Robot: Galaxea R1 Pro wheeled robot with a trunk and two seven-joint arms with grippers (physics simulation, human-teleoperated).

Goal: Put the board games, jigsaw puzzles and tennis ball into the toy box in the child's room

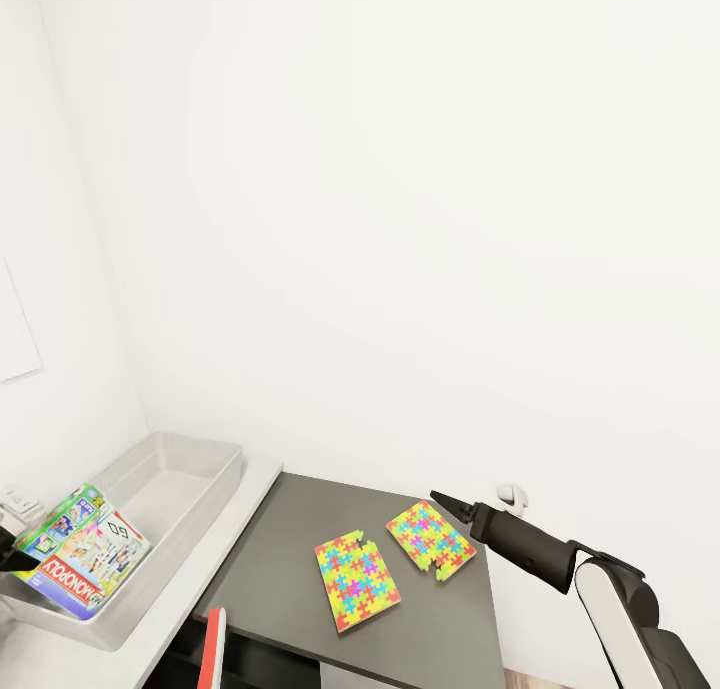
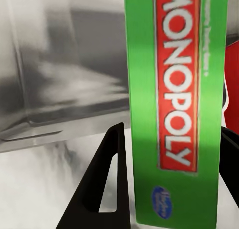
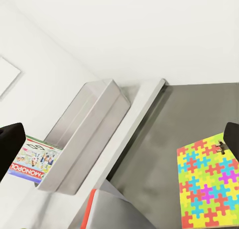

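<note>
While the left pincer (image 2: 169, 189) clamps the green-edged Monopoly box (image 1: 82, 559) by its edge, that box stands tilted inside the toy box (image 1: 190, 489), at its near end; the bin sits on the pale table (image 1: 250, 489); two puzzles (image 1: 357, 581) (image 1: 431, 539) lie flat just beside each other on the adjoining dark top (image 1: 290, 529); the right pincer (image 1: 447, 501) hovers over the far corner of the right-hand puzzle, its fingers (image 3: 10, 149) standing apart with nothing between them; a white wall (image 1: 400, 219) rises behind
</note>
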